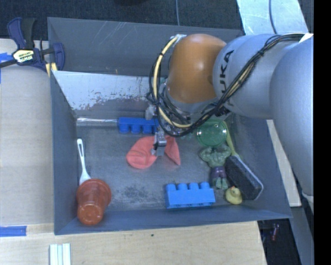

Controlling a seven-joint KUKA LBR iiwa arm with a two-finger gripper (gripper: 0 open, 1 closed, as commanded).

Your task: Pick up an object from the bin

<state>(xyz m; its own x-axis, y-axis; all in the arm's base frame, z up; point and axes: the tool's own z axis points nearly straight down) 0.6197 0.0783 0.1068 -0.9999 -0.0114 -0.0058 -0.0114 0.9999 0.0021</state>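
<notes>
Reaching in across the right rim of the grey bin (63, 164), hangs with the orange wrist cover (193, 65) above the back half and points the jaws down at the middle of the floor. Meets there a salmon-pink floppy piece (140, 154), with a rounded lobe to the left of the jaws and a narrower one to the right. Cannot tell how wide the jaws stand, nor whether they grip the pink piece. Has a blue toothed block (135, 126) just behind, toward the back wall, and a blue studded brick (190, 194) near the front wall. Has a small heap toward the right wall: a green see-through round thing (212, 132), a green figure (214, 157), a black oblong block (244, 176) and a small yellow thing (233, 195). Has a white plastic spoon (81, 159) along the left wall, touching an orange-red cup (92, 201) on its side in the front left corner.
</notes>
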